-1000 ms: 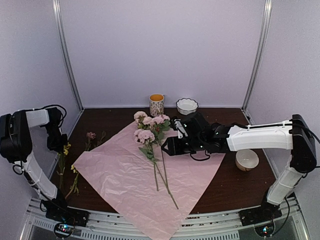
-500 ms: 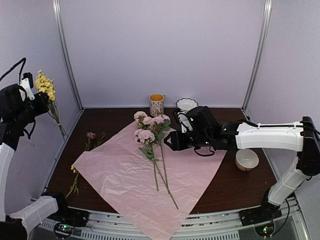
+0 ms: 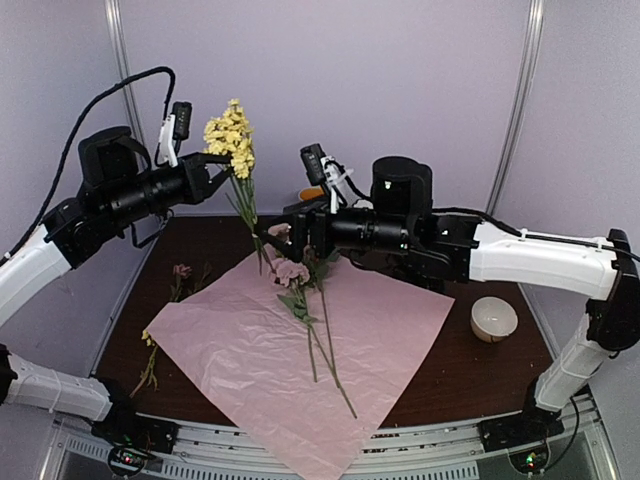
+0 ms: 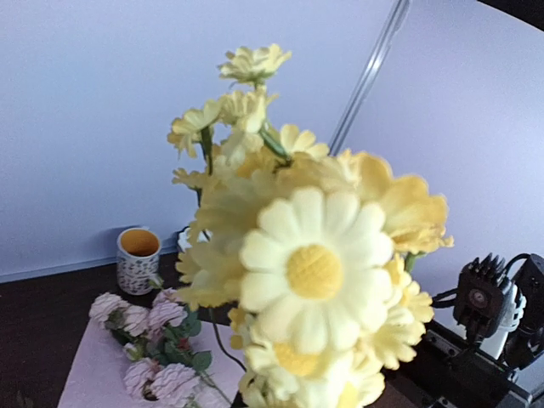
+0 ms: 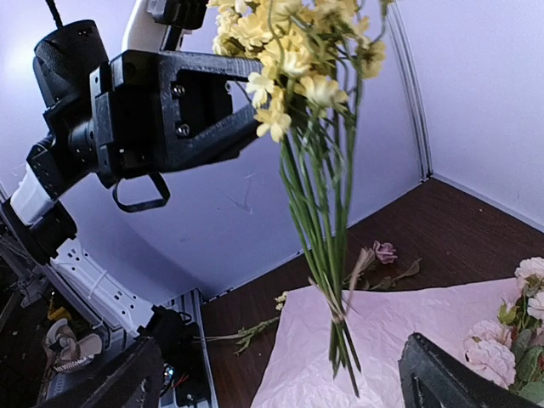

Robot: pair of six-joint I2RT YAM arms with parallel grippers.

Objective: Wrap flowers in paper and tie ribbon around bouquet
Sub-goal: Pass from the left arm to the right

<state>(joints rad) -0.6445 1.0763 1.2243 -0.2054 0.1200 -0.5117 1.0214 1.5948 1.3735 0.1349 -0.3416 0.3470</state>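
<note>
Paper [image 3: 250, 370]: thin, creased pinkish-lilac sheet, lying flat & skewed on dark brown counter [image 3: 470, 370], one corner over the near edge. On it, pink flowers [image 3: 292, 270]: ruffled round heads, green leaves, long wiry stems pointing toward the near edge. Left of sheet, loose sprigs [image 3: 148, 345] on bare counter. Right of sheet, smooth white bowl [image 3: 494, 319].

Above the far corner of the paper, left tool [image 3: 222, 162] is pressed together on a yellow bunch [image 3: 232, 135], pinching the stems just under the heads, held upright. Right tool [image 3: 275, 238] is spread wide w/ stem ends hanging between its fingers; no contact seen.

Patterned mug [image 4: 138, 259], orange inside, at back.

Left wrist view only: daisy-shaped petals close up, blurred; own fingers hidden. Right wrist view only: blocky black fingers clamping the thin green stems.
</note>
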